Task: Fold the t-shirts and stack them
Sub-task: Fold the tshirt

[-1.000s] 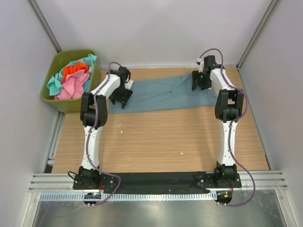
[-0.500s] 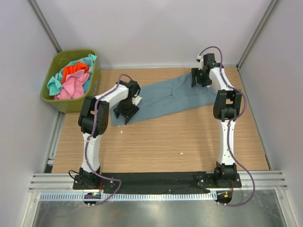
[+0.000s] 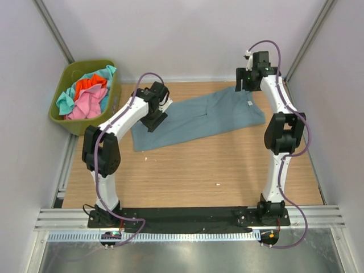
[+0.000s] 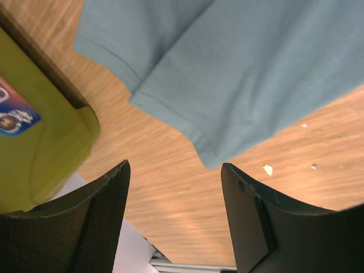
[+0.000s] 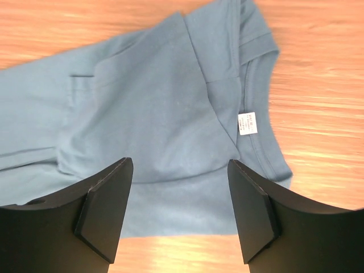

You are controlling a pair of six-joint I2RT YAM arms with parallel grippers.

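A slate-blue t-shirt (image 3: 199, 116) lies folded lengthwise on the wooden table, slanting from near left to far right. It shows in the left wrist view (image 4: 239, 74) and in the right wrist view (image 5: 159, 125), where a white neck label (image 5: 247, 123) is visible. My left gripper (image 3: 153, 119) is open and empty, raised over the shirt's left end. My right gripper (image 3: 245, 85) is open and empty, raised over the shirt's collar end. Pink (image 3: 85, 105), orange-red (image 3: 91, 85) and turquoise (image 3: 63, 102) shirts lie in a heap in the bin.
An olive-green plastic bin (image 3: 74, 126) stands at the far left, on the table's corner; its wall also shows in the left wrist view (image 4: 45, 148). White walls enclose the table. Small white specks (image 3: 217, 184) lie on the bare wood.
Both grippers have let go of the blue shirt and risen. The shirt's left end has been dragged nearer, so it now lies slanted. The right gripper rose almost straight up.
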